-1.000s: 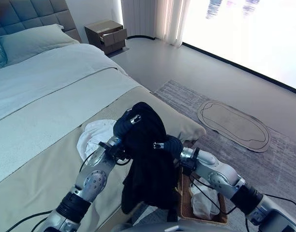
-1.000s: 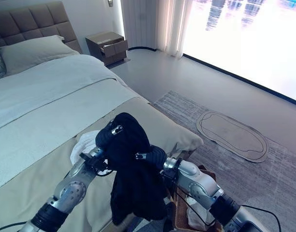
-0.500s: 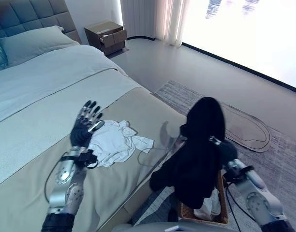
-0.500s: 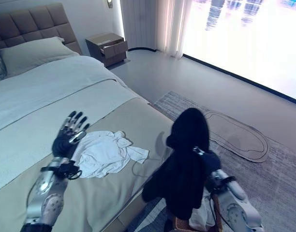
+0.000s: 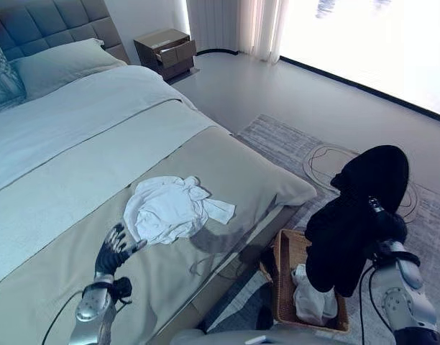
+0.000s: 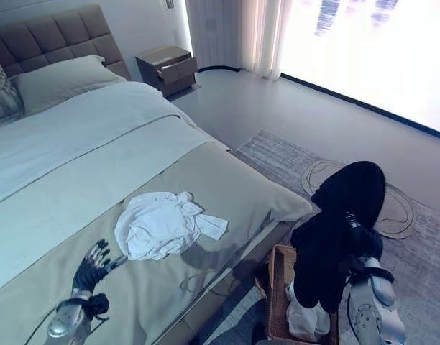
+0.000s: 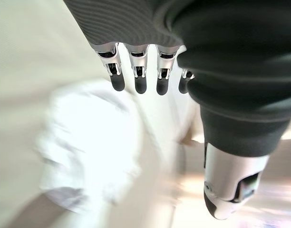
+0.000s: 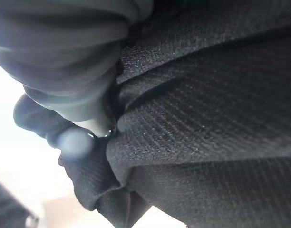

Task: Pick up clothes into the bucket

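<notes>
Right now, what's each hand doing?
Left hand: open, empty, over the bed.
Right hand: shut on the black garment, above the basket.

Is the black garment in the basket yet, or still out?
Out. The black garment hangs from the right robot hand above the wicker basket; only white cloth lies inside.

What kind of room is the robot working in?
Most likely a bedroom: a made bed with a pillow and padded headboard, a nightstand beside it, and a rug on the floor.
</notes>
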`<state>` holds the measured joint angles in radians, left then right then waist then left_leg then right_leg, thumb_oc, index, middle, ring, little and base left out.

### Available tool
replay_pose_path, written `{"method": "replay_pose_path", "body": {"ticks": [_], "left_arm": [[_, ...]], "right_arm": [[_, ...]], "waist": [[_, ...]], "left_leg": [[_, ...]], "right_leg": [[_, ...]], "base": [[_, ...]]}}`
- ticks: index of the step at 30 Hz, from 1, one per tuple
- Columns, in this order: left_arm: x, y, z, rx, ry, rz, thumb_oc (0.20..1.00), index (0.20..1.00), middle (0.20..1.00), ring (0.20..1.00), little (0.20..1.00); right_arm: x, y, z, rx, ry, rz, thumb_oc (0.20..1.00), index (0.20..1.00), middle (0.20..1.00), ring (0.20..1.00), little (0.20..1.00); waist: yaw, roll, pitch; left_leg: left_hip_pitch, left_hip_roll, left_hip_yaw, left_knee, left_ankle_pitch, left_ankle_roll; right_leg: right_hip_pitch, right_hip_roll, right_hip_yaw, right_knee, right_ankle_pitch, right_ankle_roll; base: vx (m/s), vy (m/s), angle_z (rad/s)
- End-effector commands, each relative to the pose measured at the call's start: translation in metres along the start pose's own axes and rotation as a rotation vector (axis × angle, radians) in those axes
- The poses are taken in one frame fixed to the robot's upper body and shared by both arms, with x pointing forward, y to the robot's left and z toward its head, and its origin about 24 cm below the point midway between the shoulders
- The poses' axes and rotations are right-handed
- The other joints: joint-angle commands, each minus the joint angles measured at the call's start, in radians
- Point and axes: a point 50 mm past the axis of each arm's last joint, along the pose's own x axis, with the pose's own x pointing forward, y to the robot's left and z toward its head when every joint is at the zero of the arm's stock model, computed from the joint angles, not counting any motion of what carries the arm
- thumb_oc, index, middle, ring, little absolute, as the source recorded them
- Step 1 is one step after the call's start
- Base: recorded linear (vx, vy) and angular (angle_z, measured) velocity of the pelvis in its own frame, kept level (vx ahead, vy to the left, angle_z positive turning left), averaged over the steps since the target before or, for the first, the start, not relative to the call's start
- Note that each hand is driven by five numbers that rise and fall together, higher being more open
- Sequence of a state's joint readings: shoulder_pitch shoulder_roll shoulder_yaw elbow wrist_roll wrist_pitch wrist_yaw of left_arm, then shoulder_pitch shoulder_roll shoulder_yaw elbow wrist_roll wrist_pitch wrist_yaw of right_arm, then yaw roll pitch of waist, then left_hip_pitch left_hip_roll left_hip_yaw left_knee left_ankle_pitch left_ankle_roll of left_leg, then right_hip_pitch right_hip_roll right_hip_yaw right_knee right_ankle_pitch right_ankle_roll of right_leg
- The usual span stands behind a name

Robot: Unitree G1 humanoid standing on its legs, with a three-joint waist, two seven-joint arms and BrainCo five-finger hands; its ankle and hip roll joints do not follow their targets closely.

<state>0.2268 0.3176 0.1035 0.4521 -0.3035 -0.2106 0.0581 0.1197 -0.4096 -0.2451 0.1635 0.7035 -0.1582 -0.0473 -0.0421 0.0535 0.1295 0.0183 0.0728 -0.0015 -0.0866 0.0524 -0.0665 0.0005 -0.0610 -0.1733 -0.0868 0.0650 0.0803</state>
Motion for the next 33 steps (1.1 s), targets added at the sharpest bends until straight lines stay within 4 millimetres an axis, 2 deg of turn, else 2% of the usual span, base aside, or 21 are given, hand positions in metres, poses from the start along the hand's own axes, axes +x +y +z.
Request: {"method": "replay_pose_path", "body": {"ticks": [1, 2, 3, 4, 6, 9, 10, 12, 13, 17, 20, 21, 24, 25, 26, 30, 33], "left_arm": [[0.012, 0.01, 0.004, 0.063, -0.008, 0.111, 1.0, 1.0, 1.0, 1.0, 1.0], [0.012, 0.005, -0.009, 0.05, 0.048, 0.128, 1.0, 1.0, 1.0, 1.0, 1.0], [0.012, 0.005, -0.009, 0.05, 0.047, 0.128, 1.0, 1.0, 1.0, 1.0, 1.0], [0.01, -0.002, -0.025, 0.07, 0.12, 0.134, 1.0, 1.0, 1.0, 1.0, 1.0], [0.006, -0.012, -0.04, 0.086, 0.186, 0.127, 1.0, 1.0, 1.0, 1.0, 1.0], [0.003, -0.023, -0.046, 0.076, 0.208, 0.104, 1.0, 1.0, 1.0, 1.0, 1.0], [-0.001, -0.032, -0.054, 0.08, 0.239, 0.089, 1.0, 1.0, 1.0, 1.0, 1.0], [-0.003, -0.036, -0.057, 0.079, 0.254, 0.076, 1.0, 1.0, 1.0, 1.0, 1.0], [-0.005, -0.043, -0.063, 0.103, 0.281, 0.05, 1.0, 1.0, 1.0, 1.0, 1.0], [-0.002, -0.053, -0.057, 0.097, 0.245, 0.027, 1.0, 1.0, 1.0, 1.0, 1.0], [0.001, -0.057, -0.051, 0.082, 0.224, 0.026, 1.0, 1.0, 1.0, 1.0, 1.0], [0.002, -0.06, -0.048, 0.06, 0.205, 0.024, 1.0, 1.0, 1.0, 1.0, 1.0], [0.004, -0.062, -0.043, 0.042, 0.185, 0.023, 1.0, 1.0, 1.0, 1.0, 1.0], [0.004, -0.065, -0.041, 0.033, 0.177, 0.02, 1.0, 1.0, 1.0, 1.0, 1.0], [0.004, -0.065, -0.041, 0.032, 0.176, 0.02, 1.0, 1.0, 1.0, 1.0, 1.0], [0.008, -0.077, -0.029, -0.009, 0.126, 0.008, 1.0, 1.0, 1.0, 1.0, 1.0], [0.009, -0.082, -0.023, -0.026, 0.103, -0.002, 1.0, 1.0, 1.0, 1.0, 1.0]], "right_arm": [[0.028, 0.005, 0.052, -0.043, -0.274, -0.085, 0.2, 0.2, 0.2, 0.2, 0.2], [0.034, 0.004, 0.052, -0.054, -0.269, -0.12, 0.2, 0.2, 0.2, 0.2, 0.2], [0.034, 0.004, 0.052, -0.054, -0.269, -0.119, 0.2, 0.2, 0.2, 0.2, 0.2], [0.038, 0.0, 0.05, -0.067, -0.26, -0.176, 0.2, 0.2, 0.2, 0.2, 0.2], [0.045, -0.006, 0.052, -0.103, -0.256, -0.24, 0.2, 0.2, 0.2, 0.2, 0.2], [0.051, -0.011, 0.054, -0.134, -0.253, -0.298, 0.2, 0.2, 0.2, 0.2, 0.2], [0.058, -0.011, 0.056, -0.172, -0.253, -0.333, 0.2, 0.2, 0.2, 0.2, 0.2], [0.063, -0.012, 0.057, -0.176, -0.248, -0.354, 0.2, 0.2, 0.2, 0.2, 0.2], [0.071, -0.01, 0.06, -0.205, -0.243, -0.37, 0.2, 0.2, 0.2, 0.2, 0.2], [0.088, -0.008, 0.07, -0.291, -0.232, -0.392, 0.2, 0.2, 0.2, 0.2, 0.2], [0.095, -0.002, 0.076, -0.302, -0.232, -0.387, 0.2, 0.2, 0.2, 0.2, 0.2], [0.101, 0.001, 0.079, -0.307, -0.224, -0.389, 0.2, 0.2, 0.2, 0.2, 0.2], [0.107, 0.002, 0.085, -0.34, -0.22, -0.396, 0.2, 0.2, 0.2, 0.2, 0.2], [0.111, 0.0, 0.088, -0.369, -0.203, -0.423, 0.2, 0.2, 0.2, 0.2, 0.2], [0.112, 0.0, 0.089, -0.37, -0.205, -0.422, 0.2, 0.2, 0.2, 0.2, 0.2], [0.121, 0.002, 0.103, -0.445, -0.211, -0.462, 0.2, 0.2, 0.2, 0.2, 0.2], [0.124, 0.003, 0.11, -0.469, -0.221, -0.48, 0.2, 0.2, 0.2, 0.2, 0.2]], "waist": [[-0.013, -0.032, 0.069], [-0.014, -0.018, 0.099], [-0.014, -0.018, 0.098], [-0.018, -0.002, 0.132], [-0.018, 0.017, 0.166], [-0.018, 0.033, 0.194], [-0.023, 0.044, 0.234], [-0.022, 0.05, 0.252], [-0.023, 0.058, 0.287], [-0.022, 0.071, 0.361], [-0.021, 0.074, 0.39], [-0.015, 0.075, 0.39], [-0.007, 0.08, 0.39], [0.0, 0.087, 0.39], [-0.001, 0.087, 0.39], [0.009, 0.094, 0.39], [0.01, 0.097, 0.39]], "left_leg": [[-0.038, -0.058, 0.01, 0.101, -0.076, 0.019], [-0.076, -0.066, 0.014, 0.129, -0.075, 0.023], [-0.079, -0.066, 0.014, 0.131, -0.076, 0.023], [-0.112, -0.079, 0.016, 0.156, -0.076, 0.027], [-0.155, -0.092, 0.025, 0.196, -0.083, 0.03], [-0.189, -0.102, 0.031, 0.236, -0.093, 0.034], [-0.229, -0.108, 0.041, 0.282, -0.106, 0.037], [-0.256, -0.107, 0.051, 0.313, -0.115, 0.039], [-0.291, -0.107, 0.066, 0.364, -0.134, 0.042], [-0.394, -0.103, 0.09, 0.478, -0.162, 0.049], [-0.453, -0.097, 0.102, 0.53, -0.174, 0.052], [-0.523, -0.092, 0.111, 0.571, -0.183, 0.054], [-0.59, -0.088, 0.116, 0.606, -0.189, 0.055], [-0.633, -0.084, 0.113, 0.637, -0.221, 0.049], [-0.635, -0.084, 0.113, 0.641, -0.224, 0.049], [-0.735, -0.083, 0.111, 0.658, -0.215, 0.046], [-0.761, -0.083, 0.114, 0.652, -0.208, 0.044]], "right_leg": [[-0.058, -0.04, 0.006, 0.16, -0.096, 0.016], [-0.101, -0.047, 0.015, 0.191, -0.097, 0.015], [-0.104, -0.047, 0.016, 0.193, -0.098, 0.015], [-0.146, -0.057, 0.025, 0.221, -0.096, 0.014], [-0.196, -0.069, 0.039, 0.264, -0.099, 0.014], [-0.232, -0.076, 0.054, 0.296, -0.103, 0.013], [-0.279, -0.085, 0.071, 0.338, -0.108, 0.012], [-0.311, -0.087, 0.084, 0.363, -0.111, 0.011], [-0.352, -0.092, 0.103, 0.404, -0.122, 0.008], [-0.466, -0.094, 0.139, 0.501, -0.14, -0.001], [-0.53, -0.091, 0.152, 0.546, -0.146, -0.005], [-0.6, -0.088, 0.167, 0.578, -0.151, -0.009], [-0.673, -0.086, 0.175, 0.615, -0.155, -0.014], [-0.722, -0.082, 0.183, 0.659, -0.192, -0.012], [-0.725, -0.082, 0.184, 0.664, -0.196, -0.012], [-0.83, -0.081, 0.186, 0.693, -0.196, -0.018], [-0.857, -0.082, 0.187, 0.689, -0.193, -0.019]], "base": [[-0.24, 0.07, -0.02], [-0.18, 0.058, -0.01], [-0.2, 0.07, -0.05], [-0.13, 0.059, 0.0], [-0.14, 0.079, -0.05], [-0.09, 0.05, -0.17], [-0.15, 0.051, -0.05], [-0.14, 0.04, -0.13], [-0.14, 0.021, -0.19], [-0.14, 0.006, -0.14], [-0.12, -0.025, -0.08], [-0.11, -0.042, -0.13], [-0.05, -0.041, -0.17], [0.05, -0.017, -0.05], [0.03, -0.029, 0.02], [-0.03, -0.03, -0.03], [-0.01, -0.008, -0.02]]}}
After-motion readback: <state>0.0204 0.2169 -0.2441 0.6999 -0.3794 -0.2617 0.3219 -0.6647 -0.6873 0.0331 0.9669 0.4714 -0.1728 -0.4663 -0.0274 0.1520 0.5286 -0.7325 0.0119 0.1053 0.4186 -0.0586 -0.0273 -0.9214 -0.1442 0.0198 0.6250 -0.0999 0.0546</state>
